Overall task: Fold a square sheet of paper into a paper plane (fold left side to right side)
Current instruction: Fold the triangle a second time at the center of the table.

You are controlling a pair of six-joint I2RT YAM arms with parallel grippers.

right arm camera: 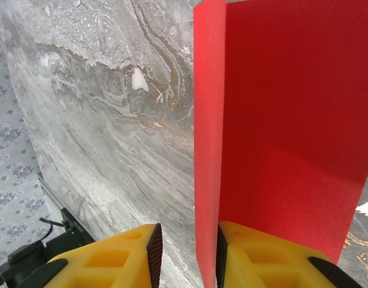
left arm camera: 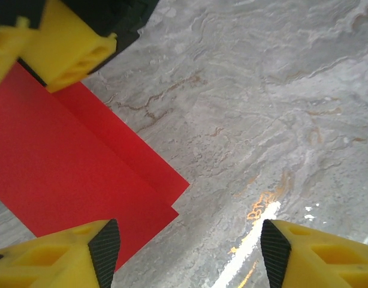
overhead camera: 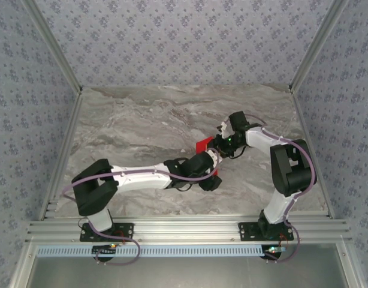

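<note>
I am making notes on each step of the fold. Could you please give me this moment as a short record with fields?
paper: red sheet, two layers showing, edges slightly offset
surface: marble table
right gripper: jaws narrow, red sheet's edge standing between them
left gripper: open, jaws apart over the bare table beside the sheet's corner
arms: both reaching to the table's middle
fold state: not yet a plane

Grey marbled tabletop (overhead camera: 142, 126); patterned blue-grey walls (overhead camera: 172, 42); aluminium frame (overhead camera: 190, 228).
</note>
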